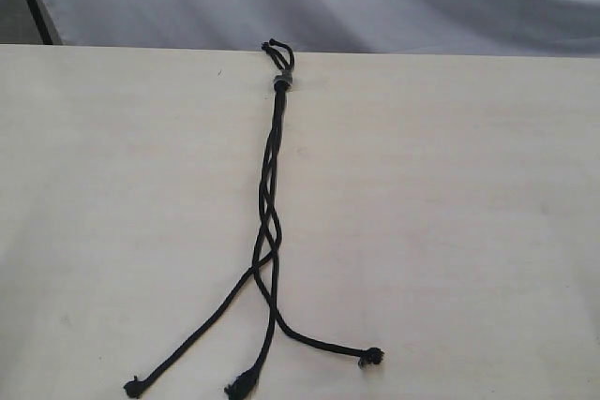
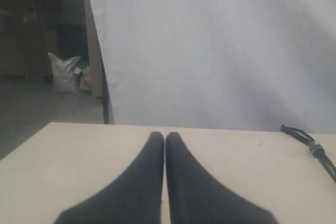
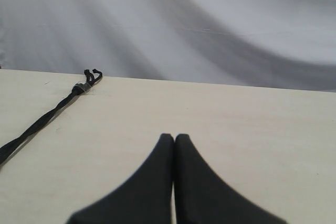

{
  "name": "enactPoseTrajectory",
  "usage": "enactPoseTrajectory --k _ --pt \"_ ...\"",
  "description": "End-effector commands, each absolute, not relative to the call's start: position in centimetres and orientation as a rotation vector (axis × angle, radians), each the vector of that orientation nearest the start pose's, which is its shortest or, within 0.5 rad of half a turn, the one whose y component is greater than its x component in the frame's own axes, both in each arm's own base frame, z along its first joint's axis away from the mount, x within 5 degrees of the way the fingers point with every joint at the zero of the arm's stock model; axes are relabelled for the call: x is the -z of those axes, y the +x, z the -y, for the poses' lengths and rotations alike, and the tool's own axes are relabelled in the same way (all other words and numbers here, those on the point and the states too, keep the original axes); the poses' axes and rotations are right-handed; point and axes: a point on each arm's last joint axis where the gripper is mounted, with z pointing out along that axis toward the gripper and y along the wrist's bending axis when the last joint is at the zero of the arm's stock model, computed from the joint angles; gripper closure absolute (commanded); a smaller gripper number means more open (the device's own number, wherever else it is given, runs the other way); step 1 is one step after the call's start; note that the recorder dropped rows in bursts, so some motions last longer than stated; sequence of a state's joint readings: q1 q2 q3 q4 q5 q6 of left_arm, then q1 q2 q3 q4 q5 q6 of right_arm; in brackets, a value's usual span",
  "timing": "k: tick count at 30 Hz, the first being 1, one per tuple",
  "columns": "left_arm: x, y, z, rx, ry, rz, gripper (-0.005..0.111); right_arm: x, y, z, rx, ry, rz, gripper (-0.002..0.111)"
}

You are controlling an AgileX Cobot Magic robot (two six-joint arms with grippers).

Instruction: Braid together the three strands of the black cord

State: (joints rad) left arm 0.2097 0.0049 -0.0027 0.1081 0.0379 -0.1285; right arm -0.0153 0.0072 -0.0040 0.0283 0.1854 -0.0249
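Nearest the camera, on the table (image 1: 469,250), the three strands (image 1: 265,248) are seen splayed apart, each tipped with a knot. Farther on they are loosely crossed, and the black cord (image 1: 272,156) is gathered by a grey band (image 1: 280,81) near the far edge. The left gripper (image 2: 165,136) and right gripper (image 3: 174,137) are closed together on nothing, apart from the cord.

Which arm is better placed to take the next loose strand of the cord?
Probably the right. One strand end lies alone on its side, and the right gripper faces a longer stretch of cord than the left gripper. Both are shut, touching nothing.
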Motion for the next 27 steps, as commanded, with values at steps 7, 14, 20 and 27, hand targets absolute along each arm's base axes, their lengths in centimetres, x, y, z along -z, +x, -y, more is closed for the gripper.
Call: enactPoseTrajectory --k 7,14,20,27 --pt "-20.3 5.5 -1.2 -0.142 -0.199 -1.589 0.105 -19.6 5.6 0.1 0.008 0.017 -1.669 0.109" --pt "-20.0 5.5 -1.2 -0.141 -0.204 -1.613 0.105 -19.6 5.6 0.1 0.008 0.017 -1.669 0.109" --pt "-19.8 5.5 -1.2 -0.141 -0.208 -1.640 0.105 -19.6 5.6 0.1 0.008 0.017 -1.669 0.109" --pt "-19.5 5.4 -1.3 -0.141 -0.214 -1.674 0.105 -19.6 5.6 0.1 0.008 0.017 -1.669 0.109"
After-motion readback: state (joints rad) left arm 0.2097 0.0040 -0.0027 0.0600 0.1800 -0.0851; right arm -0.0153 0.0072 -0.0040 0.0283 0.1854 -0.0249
